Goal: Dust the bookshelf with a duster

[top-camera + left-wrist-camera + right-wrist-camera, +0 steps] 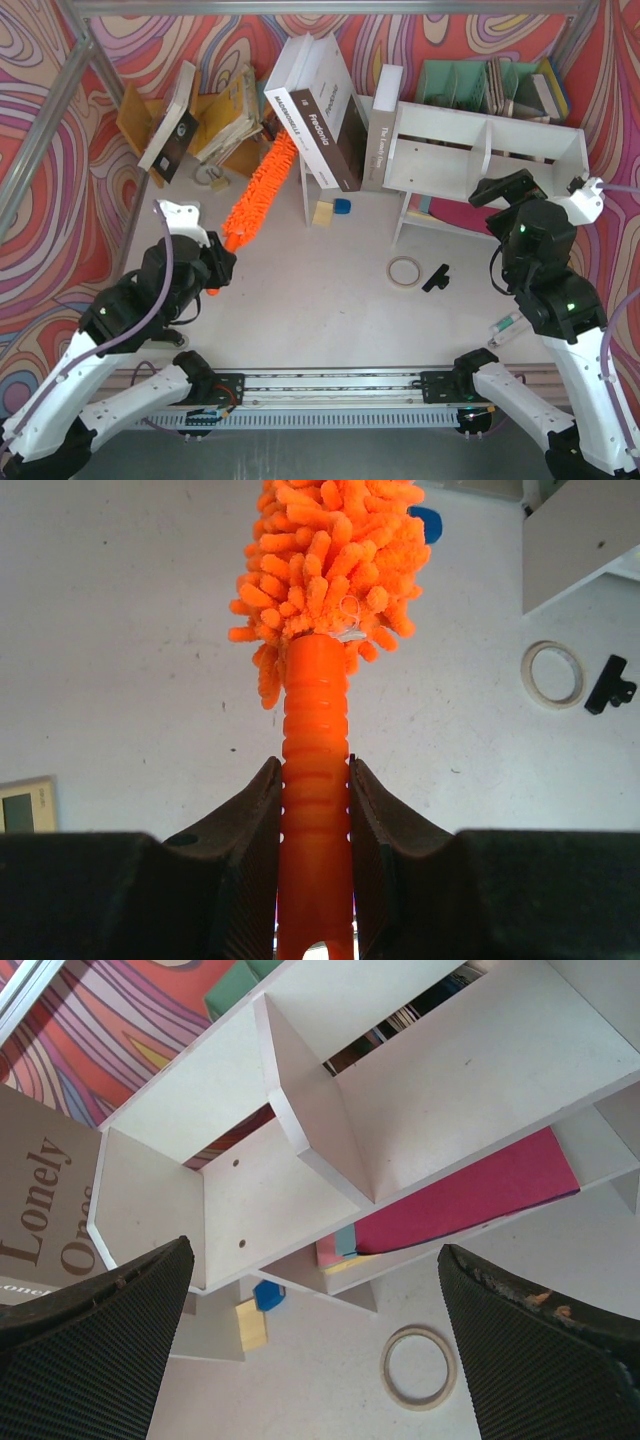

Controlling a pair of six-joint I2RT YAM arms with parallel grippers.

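**Containers**
- Bookshelf [485,150] [300,1110]: white, with two open compartments either side of a middle divider. It is standing at the far right of the table. A pink sheet [470,1200] is lying on the ledge beneath it.
- Mint-green organizer [437,82]: it is standing behind the bookshelf and holding upright booklets in its right-hand slots.

**Task item**
- Duster [262,190] [330,560]: orange. The left gripper [222,262] [313,770] is clamping tight on its ribbed handle. The shaggy head is pointing away from that gripper toward the leaning books [315,110], left of the bookshelf and apart from it.

**Other hand**
- Right gripper [500,190] [315,1250]: its jaws are standing wide apart and gripping nothing. It is hovering just in front of the bookshelf.

**Loose items**
- Tape roll [404,270] and black clip [436,277]: they are lying on the table near the bookshelf.
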